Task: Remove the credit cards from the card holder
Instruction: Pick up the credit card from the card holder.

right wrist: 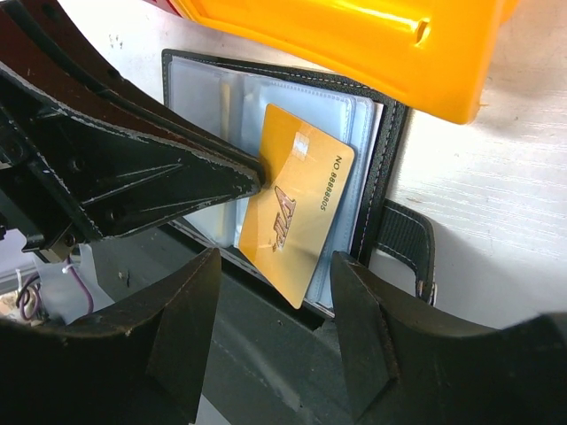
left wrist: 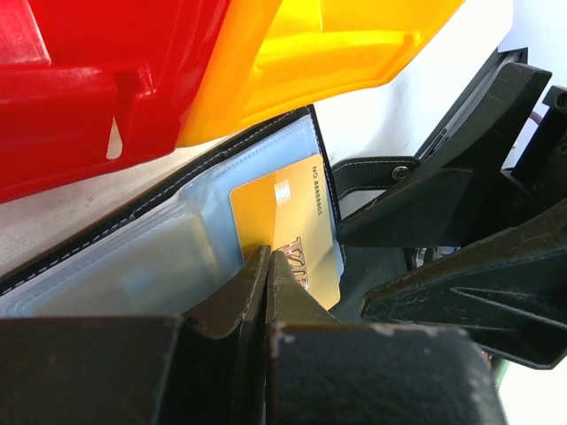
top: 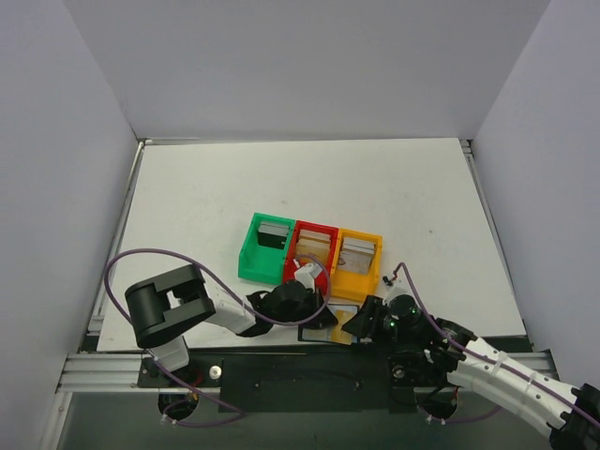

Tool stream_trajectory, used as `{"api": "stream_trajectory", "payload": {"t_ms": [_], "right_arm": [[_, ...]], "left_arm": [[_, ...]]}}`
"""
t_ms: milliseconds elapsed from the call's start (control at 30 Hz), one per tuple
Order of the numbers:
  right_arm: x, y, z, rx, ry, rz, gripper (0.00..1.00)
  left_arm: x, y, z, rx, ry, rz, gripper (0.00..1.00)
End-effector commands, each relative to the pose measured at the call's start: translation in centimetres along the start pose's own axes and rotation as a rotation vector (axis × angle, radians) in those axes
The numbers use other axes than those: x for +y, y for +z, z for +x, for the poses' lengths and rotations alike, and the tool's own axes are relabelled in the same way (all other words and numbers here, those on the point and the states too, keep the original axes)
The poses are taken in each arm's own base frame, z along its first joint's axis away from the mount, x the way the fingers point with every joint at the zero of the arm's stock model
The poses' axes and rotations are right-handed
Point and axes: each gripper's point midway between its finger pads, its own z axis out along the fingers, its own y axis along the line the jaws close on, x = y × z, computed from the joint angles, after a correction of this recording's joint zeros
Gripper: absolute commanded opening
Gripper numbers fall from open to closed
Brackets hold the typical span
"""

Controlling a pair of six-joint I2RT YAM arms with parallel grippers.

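Observation:
The card holder (right wrist: 208, 93) is a black-edged wallet with clear sleeves, lying open on the table's near edge (top: 317, 330), in front of the bins. A gold credit card (right wrist: 297, 212) marked VIP sticks halfway out of a sleeve, tilted; it also shows in the left wrist view (left wrist: 297, 217). My left gripper (left wrist: 268, 258) is shut, its tips pinching the card's edge; its fingers (right wrist: 159, 177) reach in from the left. My right gripper (right wrist: 275, 328) is open just above the wallet's near edge, the card's lower corner between its fingers.
A row of joined bins stands just behind the wallet: green (top: 251, 258), red (top: 292, 262) and orange (top: 354, 281), each with a card standing inside. The wallet's strap (right wrist: 407, 243) lies to the right. The black base rail (top: 300, 370) runs just below.

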Motion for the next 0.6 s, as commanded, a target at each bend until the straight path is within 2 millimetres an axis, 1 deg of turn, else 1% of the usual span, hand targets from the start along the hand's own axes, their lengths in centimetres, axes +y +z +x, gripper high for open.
{"api": "stream_trajectory", "payload": {"t_ms": [0, 200, 233, 267, 533, 567], "right_arm": [[0.1, 0.2, -0.4, -0.016, 0.001, 0.003, 0.48], [-0.2, 0.8, -0.1, -0.008, 0.017, 0.003, 0.48], [-0.5, 0.9, 0.1, -0.001, 0.020, 0.016, 0.48], [0.1, 0.9, -0.2, -0.013, 0.016, -0.005, 0.48], [-1.1, 1.4, 0.2, -0.003, 0.021, 0.037, 0.48], [-1.0, 1.5, 0.2, -0.004, 0.025, 0.031, 0.48]], "left_arm": [[1.0, 0.6, 0.4, 0.015, -0.010, -0.055, 0.04], [2.1, 0.8, 0.9, 0.028, -0.035, -0.087, 0.02], [2.2, 0.8, 0.9, 0.028, -0.039, -0.087, 0.02], [2.2, 0.8, 0.9, 0.028, -0.043, -0.086, 0.02], [2.6, 0.8, 1.1, 0.029, -0.056, -0.087, 0.01], [2.6, 0.8, 1.0, 0.028, -0.058, -0.086, 0.01]]}}
